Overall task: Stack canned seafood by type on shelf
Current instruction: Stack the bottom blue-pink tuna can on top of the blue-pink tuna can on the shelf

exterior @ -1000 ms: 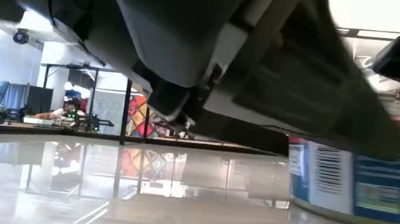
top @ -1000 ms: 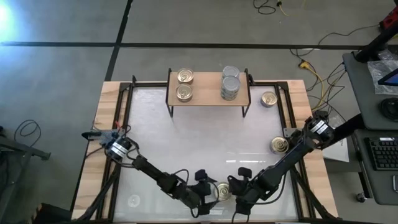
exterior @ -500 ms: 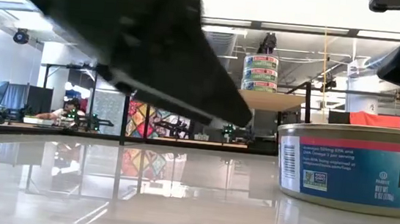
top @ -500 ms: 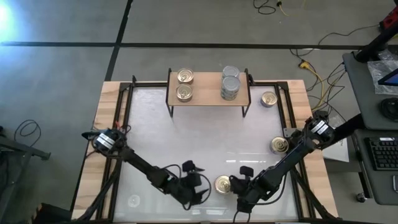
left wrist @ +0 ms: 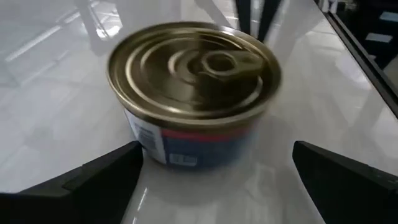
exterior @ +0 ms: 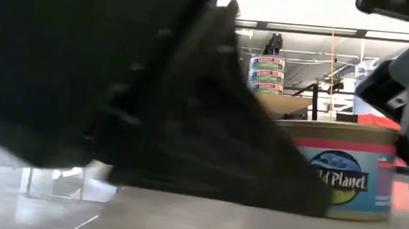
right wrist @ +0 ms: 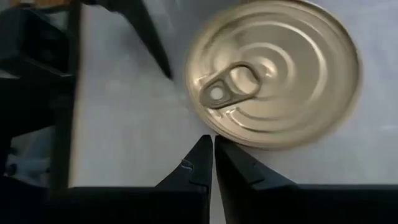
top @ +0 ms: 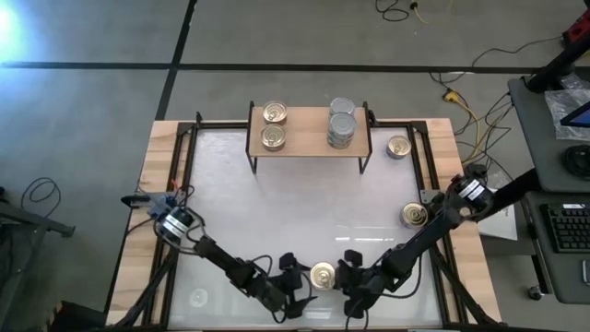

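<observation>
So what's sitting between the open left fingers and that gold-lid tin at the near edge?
Nothing: in the left wrist view only bare white tabletop shows between the left gripper and the gold-lid tin, its fingers spread on either side.

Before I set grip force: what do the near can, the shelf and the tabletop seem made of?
Near can: metal, glossy gold lid with pressed rings and a pull tab; the printed blue-and-red wall looks like a paper label. Shelf: matte light wood board, probably, on thin black legs, likely metal. Tabletop: white and glossy, mirroring things; plastic or glass, unclear.
</observation>
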Robot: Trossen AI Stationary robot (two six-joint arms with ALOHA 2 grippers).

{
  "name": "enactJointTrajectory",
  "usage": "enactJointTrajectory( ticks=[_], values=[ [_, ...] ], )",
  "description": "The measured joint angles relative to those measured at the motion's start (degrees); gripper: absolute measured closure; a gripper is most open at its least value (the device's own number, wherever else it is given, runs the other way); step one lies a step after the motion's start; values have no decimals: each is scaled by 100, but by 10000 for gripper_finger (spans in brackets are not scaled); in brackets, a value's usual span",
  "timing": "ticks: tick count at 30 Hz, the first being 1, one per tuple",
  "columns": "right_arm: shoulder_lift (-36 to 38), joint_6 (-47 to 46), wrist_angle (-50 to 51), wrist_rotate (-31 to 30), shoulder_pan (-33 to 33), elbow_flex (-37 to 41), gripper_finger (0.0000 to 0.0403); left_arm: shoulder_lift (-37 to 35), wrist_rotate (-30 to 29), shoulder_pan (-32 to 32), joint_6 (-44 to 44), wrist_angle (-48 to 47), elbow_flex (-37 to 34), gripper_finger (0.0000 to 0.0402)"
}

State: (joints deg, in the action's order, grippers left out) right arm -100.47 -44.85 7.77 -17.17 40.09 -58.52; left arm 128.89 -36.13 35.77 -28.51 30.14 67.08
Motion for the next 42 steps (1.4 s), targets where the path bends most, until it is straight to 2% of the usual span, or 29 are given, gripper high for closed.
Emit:
enactJointTrajectory(
  ticks=[7, 12, 18, 22, 27, 34, 37, 42],
  values=[
    [-176, 70, -191, 190, 0, -74, 390, 143, -241, -7, 42, -3, 145, 2],
    [-141, 99, 479, 344, -7, -246, 390, 13, -90, 14, 246, -256, 125, 2],
    [-17, 22, 1667, 384, -1, -562, 390, -341, 318, 6, 214, -1354, 201, 2],
    [-14, 9, 1702, 66, -2, -594, 390, -390, 444, -73, 320, -1511, 260, 2],
    [-55, 51, 1702, 52, -11, -526, 390, -359, 458, -132, 487, -1478, 257, 2],
    [-292, 53, 1685, 51, -87, -507, 390, -416, 629, -318, 1158, -1522, 259, 1],
    [-336, 58, 1695, -199, -168, -532, 390, -418, 809, -405, 1359, -1475, 279, 1],
    [-336, 425, 1694, -610, -342, -625, 390, -376, 745, -497, 1688, -1057, 272, 2]
  ],
)
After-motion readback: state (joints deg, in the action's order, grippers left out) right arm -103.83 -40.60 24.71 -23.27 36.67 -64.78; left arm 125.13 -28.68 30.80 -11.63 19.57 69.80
